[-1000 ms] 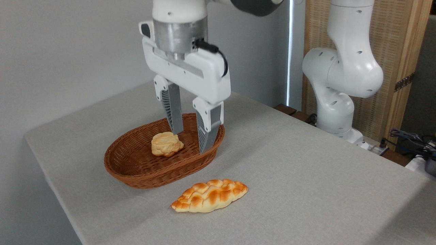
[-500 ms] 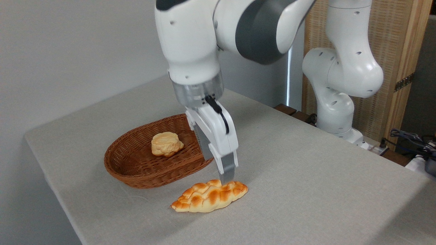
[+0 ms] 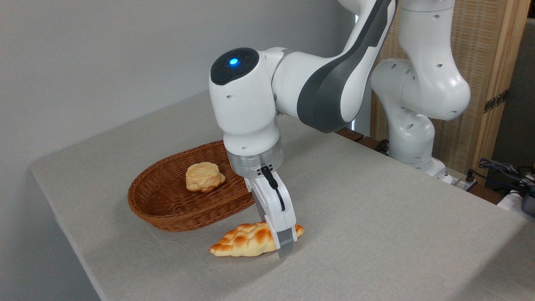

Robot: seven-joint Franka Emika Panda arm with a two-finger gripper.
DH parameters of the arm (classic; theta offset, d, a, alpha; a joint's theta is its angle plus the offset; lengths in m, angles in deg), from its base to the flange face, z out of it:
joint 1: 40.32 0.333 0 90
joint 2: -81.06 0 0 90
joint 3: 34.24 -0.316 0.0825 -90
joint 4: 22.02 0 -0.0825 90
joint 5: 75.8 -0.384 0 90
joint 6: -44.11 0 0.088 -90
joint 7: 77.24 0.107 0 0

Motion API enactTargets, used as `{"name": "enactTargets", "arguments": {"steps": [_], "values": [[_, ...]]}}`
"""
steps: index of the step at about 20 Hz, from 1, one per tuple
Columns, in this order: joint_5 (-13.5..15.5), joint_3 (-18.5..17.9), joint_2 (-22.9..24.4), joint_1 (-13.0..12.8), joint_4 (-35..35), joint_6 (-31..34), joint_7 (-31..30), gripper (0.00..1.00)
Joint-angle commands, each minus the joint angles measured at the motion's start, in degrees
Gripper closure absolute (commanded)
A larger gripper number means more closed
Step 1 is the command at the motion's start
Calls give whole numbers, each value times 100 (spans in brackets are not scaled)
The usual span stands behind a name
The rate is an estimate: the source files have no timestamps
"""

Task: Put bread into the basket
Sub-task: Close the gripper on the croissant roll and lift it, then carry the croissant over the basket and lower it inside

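Your gripper [image 3: 283, 244] is down at table level over the right part of the bread [image 3: 246, 240]; the near finger [image 3: 286, 242] shows in front of it, and the gripper stands fully open and does not grip yet. Count one braided loaf, lying on the table [image 3: 376, 234] just in front of the one basket [image 3: 184, 205], and one small bun [image 3: 204, 177] inside that basket. The loaf's right end is partly covered by the finger.
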Motion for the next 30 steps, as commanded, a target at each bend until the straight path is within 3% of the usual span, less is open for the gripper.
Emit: {"name": "enactTargets", "arguments": {"steps": [1, 3, 4, 7, 9, 24, 30], "values": [[-84, 12, -44, -52, -61, -113, 83, 0], [-84, 12, -44, -52, -61, -165, 74, 1], [-84, 12, -44, -52, -61, -218, 74, 11], [-76, 12, -44, -52, -53, -280, 65, 66], [-76, 12, -44, -52, -53, -280, 39, 84], [-15, -31, 166, -34, 44, -245, 30, 84], [152, 12, 281, -16, 781, 194, -215, 82]]}}
